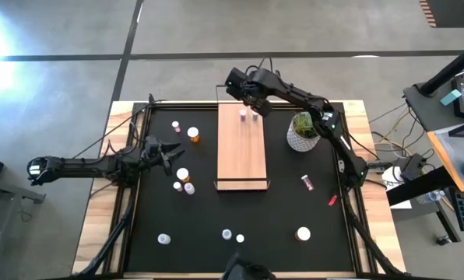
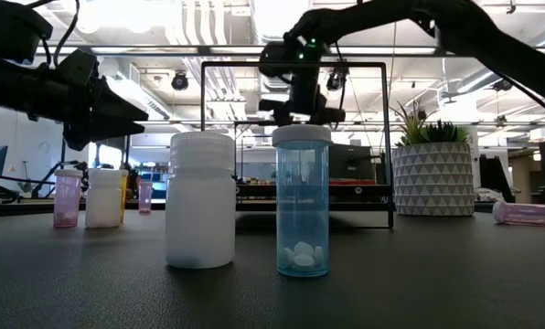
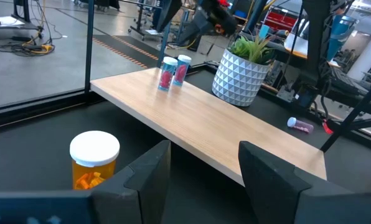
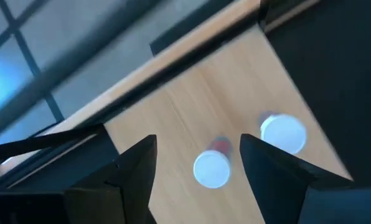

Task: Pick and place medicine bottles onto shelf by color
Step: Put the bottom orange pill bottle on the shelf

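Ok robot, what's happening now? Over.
Right gripper open above a pink bottle on the shelf, second bottle beside. Left gripper open, empty, near orange bottle. Nothing blocking.

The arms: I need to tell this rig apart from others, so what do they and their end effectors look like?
Both arms are dark, slim and jointed, with black cables along them. The right arm carries a small green light. The left end effector and right end effector each have two broad, flat, matte dark fingers.
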`<act>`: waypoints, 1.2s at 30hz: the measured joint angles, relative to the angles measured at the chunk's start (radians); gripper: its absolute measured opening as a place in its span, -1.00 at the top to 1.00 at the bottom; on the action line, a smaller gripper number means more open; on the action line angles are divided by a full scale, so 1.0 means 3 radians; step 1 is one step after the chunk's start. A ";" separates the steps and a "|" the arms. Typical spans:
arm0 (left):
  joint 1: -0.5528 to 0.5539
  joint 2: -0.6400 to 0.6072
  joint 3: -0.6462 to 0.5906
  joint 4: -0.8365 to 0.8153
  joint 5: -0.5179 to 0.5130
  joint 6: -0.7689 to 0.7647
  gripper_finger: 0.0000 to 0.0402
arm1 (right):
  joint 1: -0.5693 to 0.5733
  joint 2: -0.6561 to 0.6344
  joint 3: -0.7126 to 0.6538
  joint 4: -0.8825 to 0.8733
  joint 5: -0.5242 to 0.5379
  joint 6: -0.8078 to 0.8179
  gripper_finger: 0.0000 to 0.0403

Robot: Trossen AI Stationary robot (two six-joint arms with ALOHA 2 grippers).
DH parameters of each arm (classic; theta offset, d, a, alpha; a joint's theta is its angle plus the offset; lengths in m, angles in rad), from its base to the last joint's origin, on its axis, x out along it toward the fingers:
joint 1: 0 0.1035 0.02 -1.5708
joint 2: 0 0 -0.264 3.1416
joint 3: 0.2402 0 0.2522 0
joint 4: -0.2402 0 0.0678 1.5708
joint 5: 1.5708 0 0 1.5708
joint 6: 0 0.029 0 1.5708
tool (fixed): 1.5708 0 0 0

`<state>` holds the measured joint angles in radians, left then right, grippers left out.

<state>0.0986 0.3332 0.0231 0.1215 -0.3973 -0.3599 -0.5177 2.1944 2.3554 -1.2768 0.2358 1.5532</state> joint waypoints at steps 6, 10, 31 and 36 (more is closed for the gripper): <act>0.0001 0.0000 0.0000 0.0000 -0.0001 0.0000 0.14 | 0.0056 -0.0232 0.0000 -0.0123 0.0040 -0.0360 -0.10; 0.0000 0.0000 0.0000 0.0000 0.0000 0.0001 0.14 | 0.0151 -0.0425 0.0000 -0.0363 0.0153 -0.0656 -0.10; 0.0000 0.0000 0.0000 0.0000 -0.0001 0.0001 0.14 | 0.0953 -0.2020 -0.1264 -0.0983 0.0208 -0.1165 0.02; 0.0000 0.0000 0.0000 0.0001 0.0000 0.0001 0.14 | 0.1118 -0.2421 -0.1911 -0.0963 0.0188 -0.0702 0.04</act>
<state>0.0986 0.3332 0.0231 0.1219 -0.3973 -0.3595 -0.1824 1.4681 1.7820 -1.5657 0.2921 1.3426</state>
